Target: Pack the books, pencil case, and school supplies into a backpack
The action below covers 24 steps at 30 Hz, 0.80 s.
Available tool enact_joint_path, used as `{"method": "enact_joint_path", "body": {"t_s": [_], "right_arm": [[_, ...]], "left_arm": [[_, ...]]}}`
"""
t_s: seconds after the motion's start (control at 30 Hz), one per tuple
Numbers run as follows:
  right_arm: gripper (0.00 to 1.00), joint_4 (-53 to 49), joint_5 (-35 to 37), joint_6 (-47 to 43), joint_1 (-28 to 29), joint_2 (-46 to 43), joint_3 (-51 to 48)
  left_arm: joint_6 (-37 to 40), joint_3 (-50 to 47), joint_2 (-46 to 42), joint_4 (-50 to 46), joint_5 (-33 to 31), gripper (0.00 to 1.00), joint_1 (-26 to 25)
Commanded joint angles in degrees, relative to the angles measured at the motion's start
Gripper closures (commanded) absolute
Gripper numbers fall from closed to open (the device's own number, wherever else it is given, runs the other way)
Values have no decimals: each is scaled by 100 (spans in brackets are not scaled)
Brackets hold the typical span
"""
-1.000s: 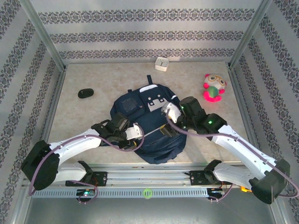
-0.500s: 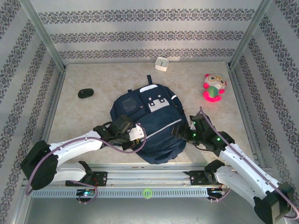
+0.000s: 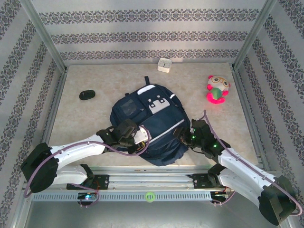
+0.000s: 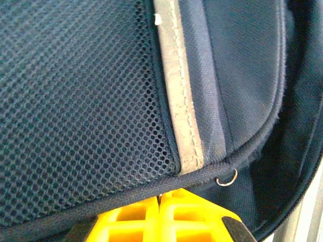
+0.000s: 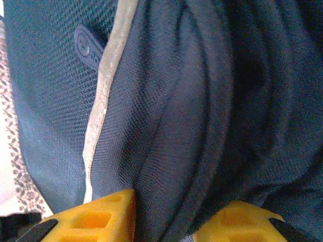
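My two arms reach in from the lower edge of the top view and meet the backpack (image 3: 152, 123), which lies flat in the middle of the table (image 3: 85, 118), its top with the white patches toward the back wall. My left pincer (image 4: 159, 201) is at the lower left edge of the bag. In its own camera the two yellow fingers (image 4: 126, 222) stand pressed together with no gap, and their tips go under the piped edge of a mesh pocket (image 4: 75, 101). If some cloth is caught between them, I cannot tell. Just right of the tips a small metal ring (image 4: 225, 177) hangs from the seam, and a grey stripe (image 4: 184, 101) runs up from there. My right pincer (image 5: 166, 217) is at the lower right side of the bag. Its fingers are part way closed, with a thick fold of the navy cloth filling the space between them, so it has hold of the bag. Farther back, a black oval thing (image 3: 86, 95) lies on the table at the left, well apart from the bag. A pink and green plush toy (image 3: 217, 89) sits at the right. The pale square clock (image 3: 164, 64) rests at the far edge, near the back wall, apart from the bag.
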Motion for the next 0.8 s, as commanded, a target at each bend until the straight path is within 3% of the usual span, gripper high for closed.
{"method": "enact_joint_path", "body": {"t_s": [0.0, 0.13, 0.2, 0.27, 0.33, 0.37, 0.57, 0.67, 0.77], "right_arm": [[69, 1273, -22, -142, -156, 227, 178], [71, 1415, -460, -718, -654, 853, 631], [71, 1499, -768, -995, -888, 1266, 893], [71, 1598, -1108, -1231, -1130, 1655, 1127], [71, 1619, -1343, -1555, -1396, 2046, 1361], [70, 1621, -1442, -1727, -1508, 2190, 1475], [67, 1579, -2311, -2466, -2172, 3088, 2239], [55, 1152, -2610, -2736, -2374, 3178, 2569], [41, 521, -2394, -3146, -2476, 2884, 2690]], "left_arm": [[-310, -10, 54, 953, 591, 98, -232], [-283, 127, 271, 1288, 422, 95, -250], [-237, 237, 406, 1468, 373, 89, -250], [-155, 404, 475, 1446, 361, 75, -250], [23, 531, 348, 1281, 383, 52, -235], [185, 563, 224, 1145, 402, 47, -205], [2073, 863, -643, -223, 490, 35, 395], [3232, 1145, -625, -715, 117, 33, 715], [4118, 1447, -238, -933, -152, 31, 823]]}}
